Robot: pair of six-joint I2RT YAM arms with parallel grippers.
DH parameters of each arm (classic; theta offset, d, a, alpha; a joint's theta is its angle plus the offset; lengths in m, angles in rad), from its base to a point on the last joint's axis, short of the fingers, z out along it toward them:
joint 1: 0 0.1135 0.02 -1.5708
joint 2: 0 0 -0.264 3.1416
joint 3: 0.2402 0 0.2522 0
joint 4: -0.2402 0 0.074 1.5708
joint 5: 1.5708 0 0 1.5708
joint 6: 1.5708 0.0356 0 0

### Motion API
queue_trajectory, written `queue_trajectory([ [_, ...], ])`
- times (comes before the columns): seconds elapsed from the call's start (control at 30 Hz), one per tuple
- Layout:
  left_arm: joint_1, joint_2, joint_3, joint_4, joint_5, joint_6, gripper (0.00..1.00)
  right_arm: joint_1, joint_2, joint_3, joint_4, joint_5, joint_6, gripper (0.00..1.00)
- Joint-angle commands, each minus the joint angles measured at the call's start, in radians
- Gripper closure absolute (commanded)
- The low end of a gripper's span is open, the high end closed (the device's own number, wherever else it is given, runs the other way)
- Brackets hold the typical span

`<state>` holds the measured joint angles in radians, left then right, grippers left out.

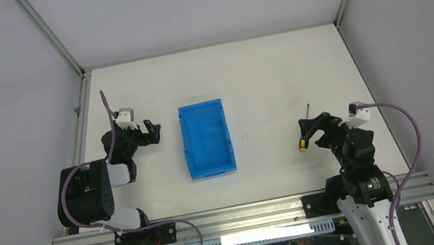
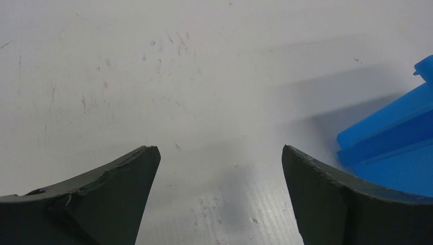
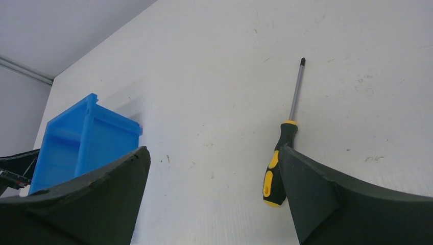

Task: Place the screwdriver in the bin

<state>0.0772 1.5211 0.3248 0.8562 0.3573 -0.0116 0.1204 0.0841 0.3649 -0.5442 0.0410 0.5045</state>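
The white table [image 1: 260,74] carries everything here, and the largest loose thing on it is the blue bin [image 1: 206,139], which stands upright and open-topped near the middle, with nothing visible inside it. It sits between the two arms, a spot either one could reach over, which suits a drop from above. The left gripper [image 2: 218,148] hovers low over bare table just beside the bin's left wall. Its jaws are spread wide and hold nothing, so it appears parked out of the way rather than taking part. The right gripper [image 3: 213,149] is also spread wide and empty, and it hangs some way above the right side of the table, well apart from the bin. It seems to be there because the screwdriver [image 3: 282,143] lies flat on the table on that side. The yellow-and-black handle points toward the arm's base and the thin shaft points away from it. In the right wrist view the handle lies just inside the right-hand finger, partly hidden by it, rather than centred between the two. It does not touch that finger. The step in hand looks like the approach for the pickup. A small sideways shift to centre the handle would probably make closing on it safer, since a finger landing on the handle could roll or push it aside.
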Motion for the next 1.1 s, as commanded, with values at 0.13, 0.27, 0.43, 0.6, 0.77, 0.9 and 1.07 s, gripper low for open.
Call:
queue_trajectory([
  [0.13, -0.007, -0.007, 0.015, 0.052, 0.002, 0.002, 0.01, 0.002, 0.003, 0.113, 0.021, -0.005, -0.008, 0.01],
  [0.27, -0.007, -0.008, 0.015, 0.052, 0.002, 0.002, 0.01, 0.003, 0.067, 0.217, 0.121, -0.087, -0.068, 0.04],
  [0.43, -0.007, -0.008, 0.014, 0.053, 0.002, 0.002, 0.01, 0.002, 0.423, 0.532, -0.073, 0.101, -0.07, 0.07],
  [0.6, -0.007, -0.007, 0.014, 0.053, 0.002, 0.002, 0.01, -0.021, 0.95, 0.901, -0.505, 0.19, -0.097, 0.01],
  [0.77, -0.007, -0.007, 0.014, 0.052, 0.002, 0.002, 0.01, -0.068, 1.241, 0.891, -0.534, 0.046, -0.144, 0.01],
  [0.9, -0.008, -0.007, 0.014, 0.052, 0.002, 0.002, 0.01, -0.089, 1.341, 0.732, -0.394, -0.014, -0.139, 0.03],
  [1.07, -0.007, -0.007, 0.014, 0.052, 0.002, 0.002, 0.01, -0.095, 1.464, 0.609, -0.268, -0.075, -0.131, 0.13],
])
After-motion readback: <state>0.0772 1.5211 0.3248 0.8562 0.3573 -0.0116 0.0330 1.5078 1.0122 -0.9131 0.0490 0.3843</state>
